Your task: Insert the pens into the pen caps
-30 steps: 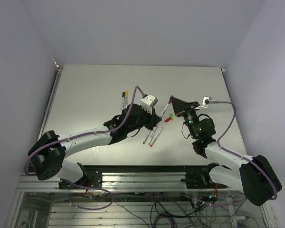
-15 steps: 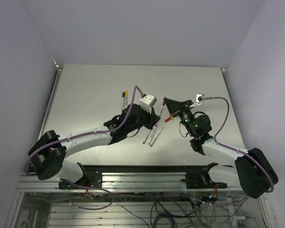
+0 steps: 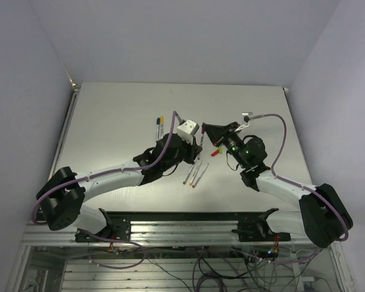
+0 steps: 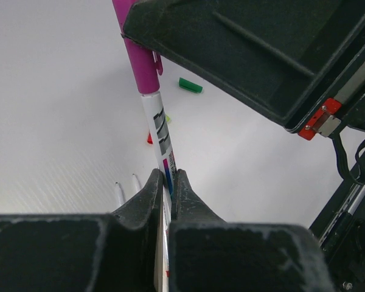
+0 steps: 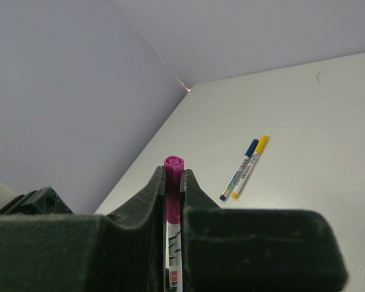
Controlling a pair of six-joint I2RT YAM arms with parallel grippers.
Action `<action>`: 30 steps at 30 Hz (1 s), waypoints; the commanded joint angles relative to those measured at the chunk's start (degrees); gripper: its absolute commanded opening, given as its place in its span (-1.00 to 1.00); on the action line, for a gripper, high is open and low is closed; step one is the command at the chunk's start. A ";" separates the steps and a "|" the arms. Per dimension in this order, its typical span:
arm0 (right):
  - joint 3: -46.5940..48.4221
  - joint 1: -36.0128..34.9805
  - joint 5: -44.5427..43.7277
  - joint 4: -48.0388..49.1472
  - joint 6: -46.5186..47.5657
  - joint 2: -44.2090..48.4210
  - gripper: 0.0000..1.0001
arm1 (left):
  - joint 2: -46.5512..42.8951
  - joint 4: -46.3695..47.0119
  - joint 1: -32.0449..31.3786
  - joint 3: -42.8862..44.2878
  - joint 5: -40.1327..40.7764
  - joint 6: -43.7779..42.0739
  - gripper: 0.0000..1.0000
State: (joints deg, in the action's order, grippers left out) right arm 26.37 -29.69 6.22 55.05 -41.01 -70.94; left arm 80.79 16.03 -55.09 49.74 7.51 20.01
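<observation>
On the left of the table (image 3: 109, 109) the blue and yellow pens (image 3: 159, 126) lie side by side, caps on, so two look done. The left gripper (image 4: 166, 182) is pinched tight on the white barrel of a third pen (image 4: 161, 131), held above the table. The magenta cap (image 4: 141, 61) sits on the pen's end, and the right gripper (image 5: 173, 182) is clamped on that cap. It looks seated or nearly so. Below the grippers lie the bare pens (image 3: 194, 176), which remain to be capped. The green cap (image 4: 190, 85) and red cap (image 3: 215, 153) wait loose just beside them. The two grippers crowd each other closely, leaving little room.
</observation>
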 commanded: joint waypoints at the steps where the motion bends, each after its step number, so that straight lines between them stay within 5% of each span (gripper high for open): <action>1: 0.88 -2.33 6.66 -10.64 2.34 -1.44 -1.00 | -2.18 12.83 1.48 1.71 0.79 -2.10 -0.86; 18: 3.04 -8.03 2.11 -19.50 6.02 -7.49 -1.00 | -7.12 18.37 5.79 2.42 1.28 -3.42 -0.86; 30: 7.66 -8.56 -3.24 -18.70 7.07 -7.64 -1.00 | -3.78 14.03 6.31 2.85 1.73 -1.69 -0.86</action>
State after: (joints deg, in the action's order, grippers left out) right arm 34.50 -35.59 -0.05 49.84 -35.68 -77.89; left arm 78.06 13.69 -49.89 48.56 6.96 18.68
